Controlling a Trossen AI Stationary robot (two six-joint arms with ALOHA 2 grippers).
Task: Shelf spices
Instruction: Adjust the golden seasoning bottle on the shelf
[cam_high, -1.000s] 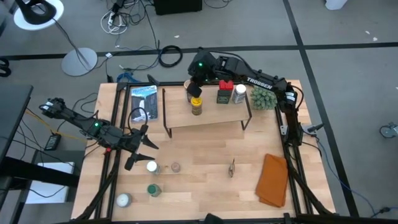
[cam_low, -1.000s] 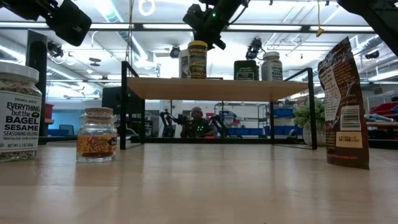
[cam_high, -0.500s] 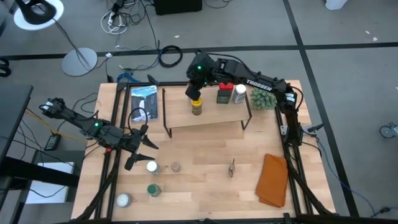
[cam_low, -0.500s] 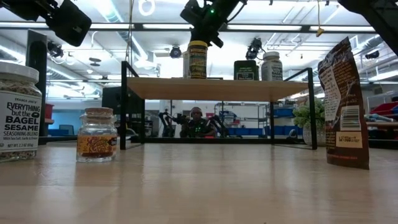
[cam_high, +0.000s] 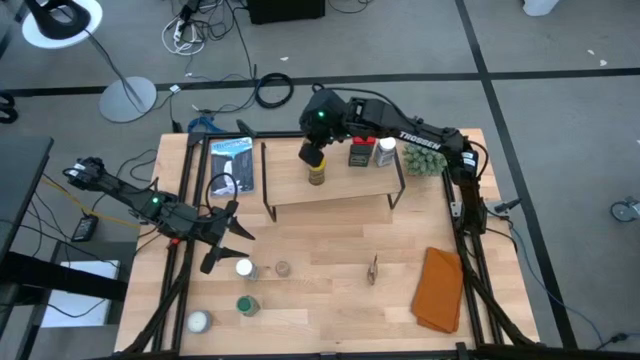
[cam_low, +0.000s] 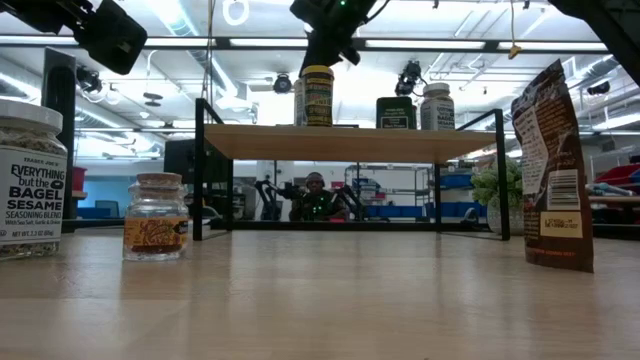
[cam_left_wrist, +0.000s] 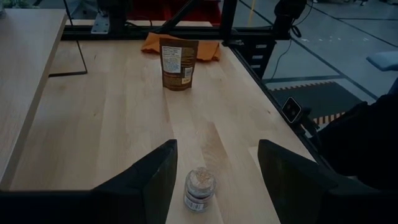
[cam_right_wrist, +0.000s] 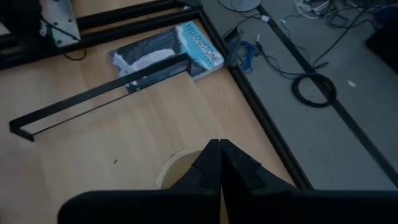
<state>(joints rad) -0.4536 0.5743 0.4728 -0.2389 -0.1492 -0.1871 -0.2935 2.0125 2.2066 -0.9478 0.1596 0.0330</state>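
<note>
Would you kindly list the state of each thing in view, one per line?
Shelf: upright, carrying four spice containers.
Yellow-lidded jar: upright on the shelf, released.
Red-lidded tin: upright on the shelf.
White-lidded jar: upright on the shelf.
Brown pouch: standing on the table.
Right gripper: fingers shut, empty, above the yellow-lidded jar.
Left gripper: fingers open, empty, above the table's left side.

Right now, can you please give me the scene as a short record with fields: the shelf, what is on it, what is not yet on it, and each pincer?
shelf: low riser, at the table's far side
on shelf: four spice containers
not yet shelved: four jars, one brown pouch
left pincer: open, empty, above the table's left edge
right pincer: shut, empty, above the yellow-lidded jar
</note>
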